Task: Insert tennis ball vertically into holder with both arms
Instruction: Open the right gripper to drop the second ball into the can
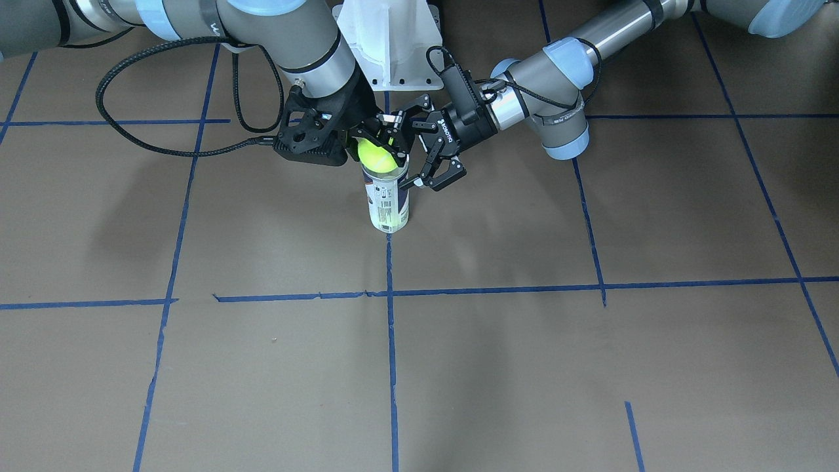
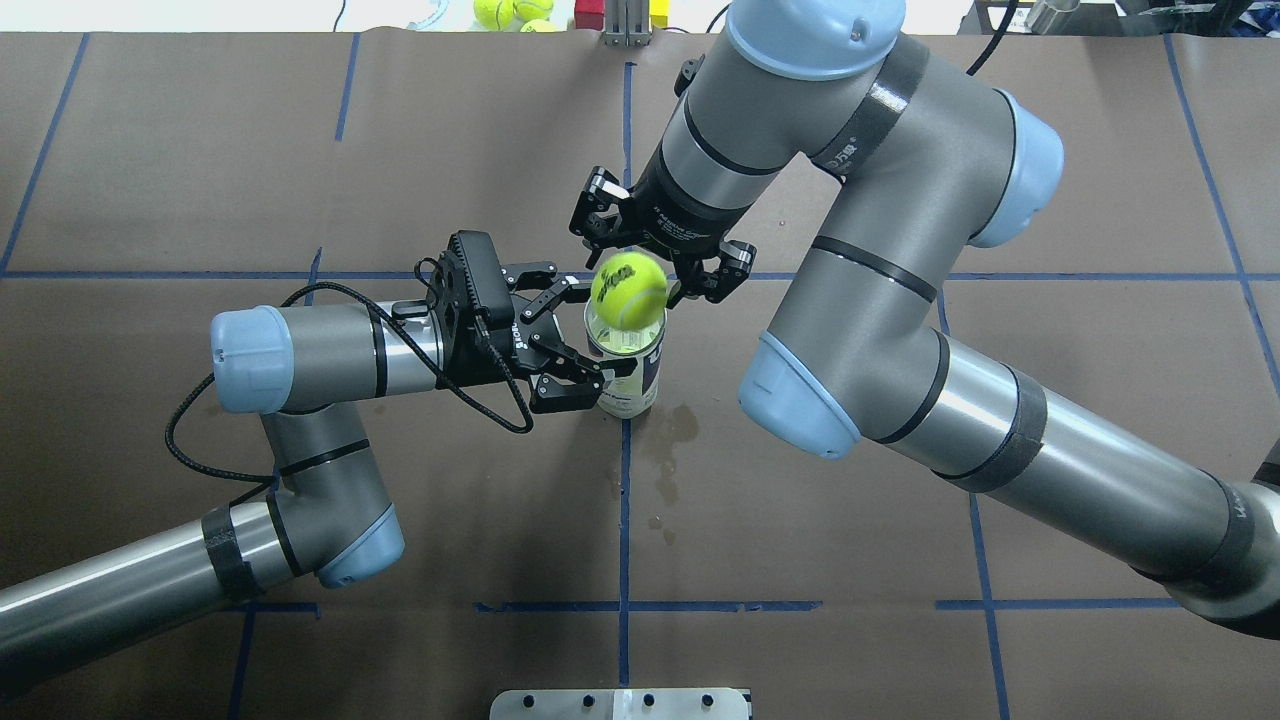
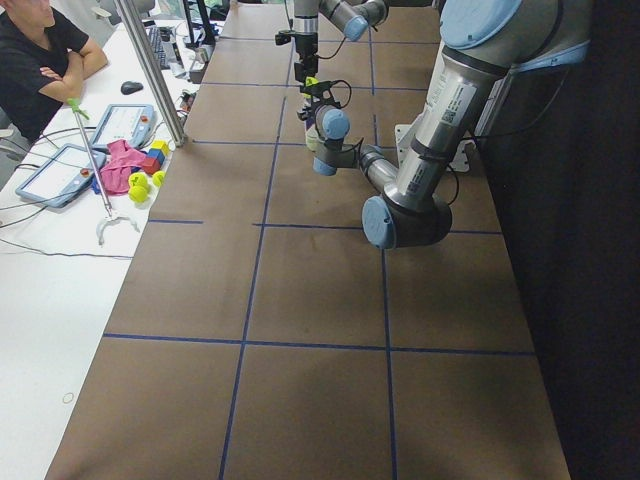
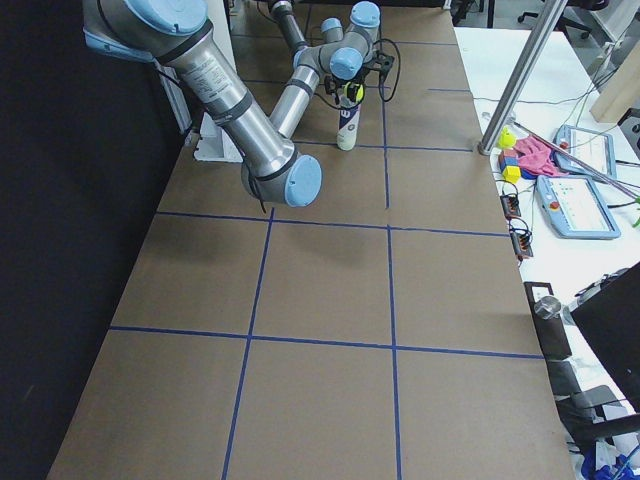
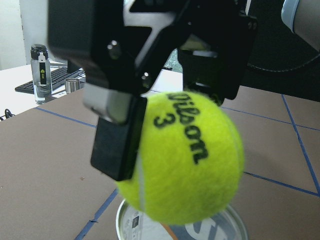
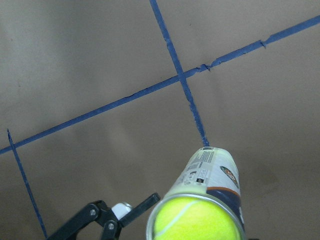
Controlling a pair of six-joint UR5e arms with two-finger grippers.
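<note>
Front view: right hand (image 1: 375,139) opening around tennis ball (image 1: 378,158), ball directly over mouth of holder (image 1: 389,204), holder upright on desk (image 1: 524,367). Left hand (image 1: 411,147) spread wide around holder top, gripping it.
Overhead: ball covers holder opening.
Left wrist view: ball between black fingers (image 5: 116,150) of right hand, just above holder.
Right wrist view: ball at holder mouth; touching or not, cannot tell.

Left gripper (image 2: 590,340) jaws spread wide, right gripper (image 2: 632,284) jaws opening, pointing down
</note>
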